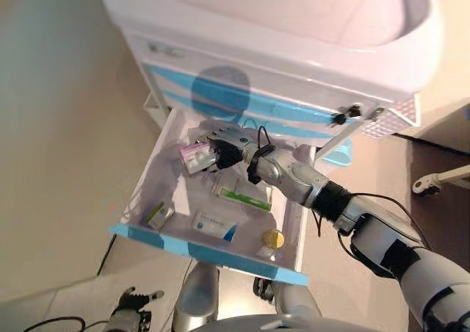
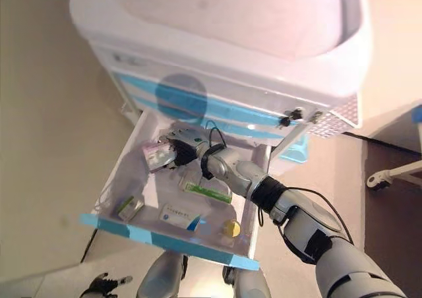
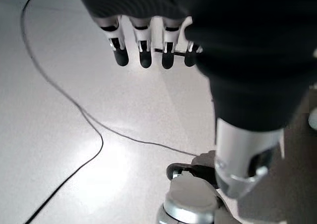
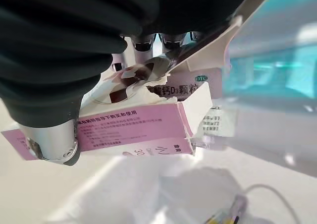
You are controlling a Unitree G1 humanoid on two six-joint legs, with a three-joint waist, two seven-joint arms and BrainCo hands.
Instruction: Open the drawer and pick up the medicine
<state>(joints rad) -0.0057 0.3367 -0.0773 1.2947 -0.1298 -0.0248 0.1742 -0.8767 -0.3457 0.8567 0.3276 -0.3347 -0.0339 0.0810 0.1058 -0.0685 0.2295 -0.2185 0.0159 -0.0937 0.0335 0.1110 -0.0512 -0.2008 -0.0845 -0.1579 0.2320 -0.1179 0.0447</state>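
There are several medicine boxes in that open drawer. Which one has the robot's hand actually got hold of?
The pink and white cardboard box at the drawer's back: the right hand grips it. The others lie untouched nearer the front.

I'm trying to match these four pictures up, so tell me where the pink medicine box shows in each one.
Left eye view: pink medicine box at the open drawer's back left, at the right hand's fingers.
Right eye view: same spot, slightly left and lower in the picture.
Left wrist view: not in it; only the idle left hand above the floor.
Right wrist view: fills the middle, thumb curled against it.
Shared landmark: the right hand.
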